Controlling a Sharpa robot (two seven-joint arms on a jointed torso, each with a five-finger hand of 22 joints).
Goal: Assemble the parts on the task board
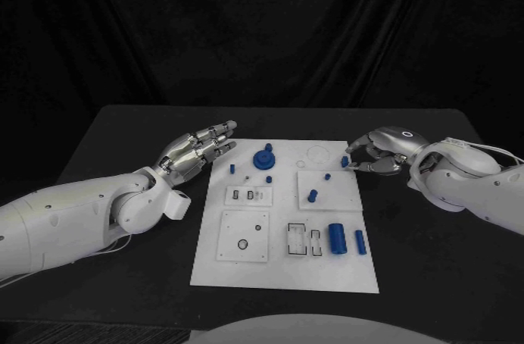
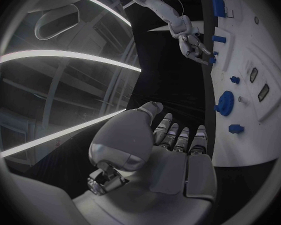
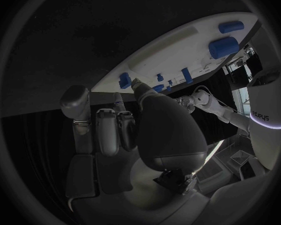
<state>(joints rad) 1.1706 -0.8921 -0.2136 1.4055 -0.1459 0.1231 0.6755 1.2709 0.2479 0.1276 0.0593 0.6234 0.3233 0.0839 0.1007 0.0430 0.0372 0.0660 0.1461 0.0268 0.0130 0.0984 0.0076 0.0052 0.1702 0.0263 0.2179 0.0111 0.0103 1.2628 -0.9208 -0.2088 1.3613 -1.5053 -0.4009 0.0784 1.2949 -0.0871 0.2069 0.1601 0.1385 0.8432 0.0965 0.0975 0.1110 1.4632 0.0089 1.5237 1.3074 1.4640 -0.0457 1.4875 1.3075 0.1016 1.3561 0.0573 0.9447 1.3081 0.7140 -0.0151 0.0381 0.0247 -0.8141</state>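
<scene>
The white task board (image 1: 286, 268) lies in the middle of the table. My left hand (image 1: 200, 151) hovers beside its far left corner, fingers stretched out and apart, holding nothing; the left wrist view shows the same hand (image 2: 172, 150). My right hand (image 1: 377, 153) is at the board's far right edge with its fingers curled toward a small blue part (image 1: 345, 162). Its fingertips sit right at this small blue part (image 2: 212, 60), and I cannot tell whether they pinch it. A blue gear (image 1: 263, 159) stands at the far end of the board.
Two blue pegs (image 1: 313, 195) stand in a raised square plate. A thick blue cylinder (image 1: 338, 237) and a thin blue bar (image 1: 360, 242) lie near the board's right side. A small blue peg (image 1: 232, 167) sits near my left hand. Slotted plates fill the left half.
</scene>
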